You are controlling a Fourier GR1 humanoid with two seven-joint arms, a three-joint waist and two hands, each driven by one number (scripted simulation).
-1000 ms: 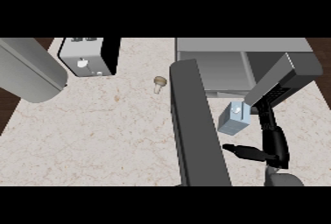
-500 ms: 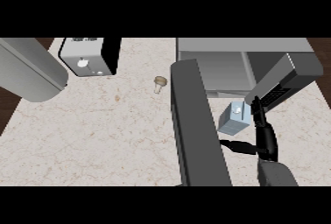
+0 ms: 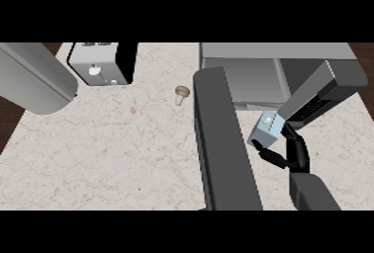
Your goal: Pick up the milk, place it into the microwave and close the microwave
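Note:
The milk carton (image 3: 266, 129), pale blue-grey with a white cap, is tilted and sits just right of the open microwave door (image 3: 225, 148). It is low in front of the microwave's opening (image 3: 252, 81). My right hand (image 3: 291, 154) comes in from the lower right, with its thumb and fingers curled round the carton's lower end. The dark door juts toward me as a long slab. The microwave's grey control panel (image 3: 321, 96) slants above the hand. My left hand shows nowhere.
A white and black toaster-like appliance (image 3: 102, 64) stands at the back left. A large grey cylinder (image 3: 33, 76) fills the upper left corner. A small mushroom (image 3: 181, 93) lies on the marble counter (image 3: 110, 158) left of the door.
My right hand has carried the milk slightly up the view, toward the microwave's opening, and the forearm has come further in. Nothing else has moved.

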